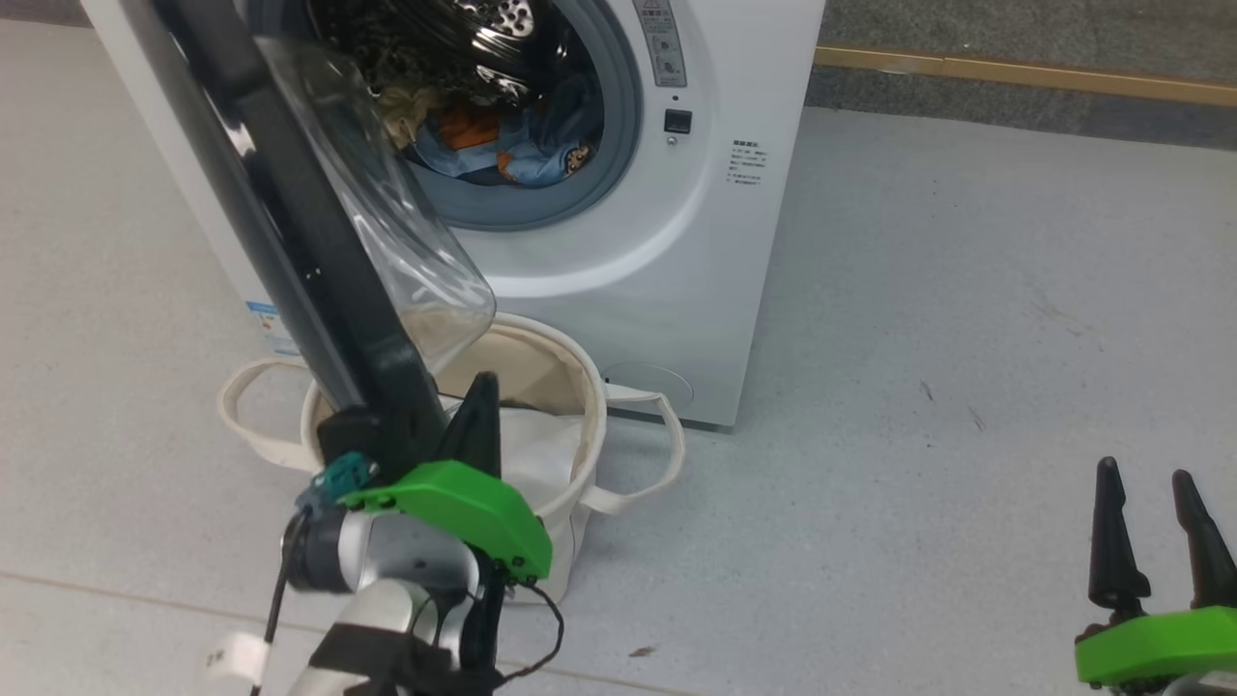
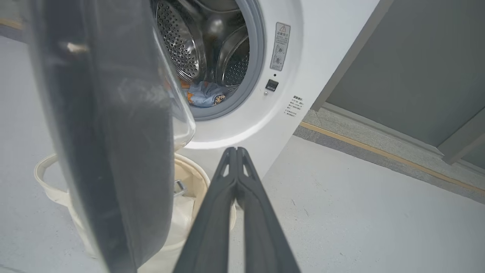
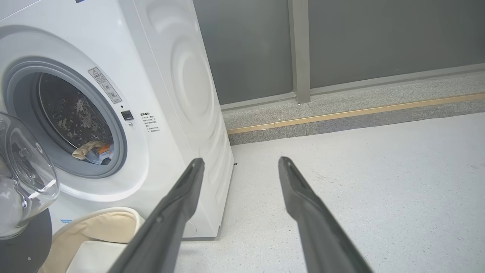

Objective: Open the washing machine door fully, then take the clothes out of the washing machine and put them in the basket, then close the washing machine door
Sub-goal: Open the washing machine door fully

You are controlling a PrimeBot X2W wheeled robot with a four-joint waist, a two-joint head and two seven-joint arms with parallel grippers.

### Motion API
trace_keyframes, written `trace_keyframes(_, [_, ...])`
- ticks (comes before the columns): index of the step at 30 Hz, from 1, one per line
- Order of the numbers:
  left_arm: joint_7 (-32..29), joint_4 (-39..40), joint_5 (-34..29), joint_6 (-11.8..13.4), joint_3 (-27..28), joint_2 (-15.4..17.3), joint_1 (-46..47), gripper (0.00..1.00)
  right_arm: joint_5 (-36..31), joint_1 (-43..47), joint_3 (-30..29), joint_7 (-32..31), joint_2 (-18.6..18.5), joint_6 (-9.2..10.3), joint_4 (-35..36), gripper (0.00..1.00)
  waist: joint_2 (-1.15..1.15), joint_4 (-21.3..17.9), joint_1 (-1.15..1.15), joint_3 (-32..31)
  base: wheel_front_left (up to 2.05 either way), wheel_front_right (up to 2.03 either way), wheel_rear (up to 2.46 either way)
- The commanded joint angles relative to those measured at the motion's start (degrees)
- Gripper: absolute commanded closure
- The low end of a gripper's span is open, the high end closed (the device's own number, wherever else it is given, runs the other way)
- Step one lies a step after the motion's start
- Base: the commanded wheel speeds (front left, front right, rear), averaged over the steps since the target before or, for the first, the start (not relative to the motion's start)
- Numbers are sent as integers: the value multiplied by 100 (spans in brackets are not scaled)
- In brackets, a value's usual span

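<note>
Nearest, the right claw (image 1: 1147, 474) hangs spread and empty, low at the right. Left claw (image 1: 480, 406), pressed together, sits beside the lower rim of the washing machine door (image 1: 290, 213), ajar above the basket (image 1: 580, 406). Farther back, the clothes (image 1: 512, 145) lie inside the washing machine (image 1: 696, 271).

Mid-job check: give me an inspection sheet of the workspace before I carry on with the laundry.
Surface: pale grey speckled floor.
Job's things: washing machine door swung out over the basket; clothes lie inside the washing machine; basket holds a white sheet.
Clutter: a few small dark marks on the floor.
Pincers: left pincer shut, close beside the door's lower rim, contact unclear; right pincer open, empty, over bare floor.
Cables: black cable looping at the left wrist.
Surroundings: grey wall panels; wood-coloured strip at the floor's edge.
</note>
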State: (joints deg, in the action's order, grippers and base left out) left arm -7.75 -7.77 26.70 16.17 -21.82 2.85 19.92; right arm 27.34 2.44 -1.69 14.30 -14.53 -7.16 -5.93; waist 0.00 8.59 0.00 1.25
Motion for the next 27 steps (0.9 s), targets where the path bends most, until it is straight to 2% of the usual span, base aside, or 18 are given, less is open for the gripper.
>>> trace_keyframes(1, [251, -14, 237, 95, 149, 5, 293, 100, 18, -228, 104, 70, -167, -33, 176, 0, 0, -21, 0, 12, 0, 0, 0])
trace_keyframes(4, [697, -491, 645, 223, 127, 4, 419, 100, 24, -252, 130, 70, -163, -33, 168, 0, 0, -28, 0, 15, 0, 0, 0])
trace_keyframes(13, [1591, -1358, 1121, 389, 74, 4, 770, 100, 4, -292, 200, 70, -150, -33, 193, 0, 0, 25, 0, 87, 0, 0, 0])
trace_keyframes(19, [1910, -1522, 1266, 516, 21, 3, 890, 100, -2, -384, 254, 70, -144, -33, 256, 0, 0, 274, 0, 203, 0, 0, 0])
trace_keyframes(27, [2030, -1500, 1107, 700, -24, 55, 877, 100, -31, -430, 247, 70, -119, -33, 254, 0, 0, 777, 0, 232, 0, 0, 0])
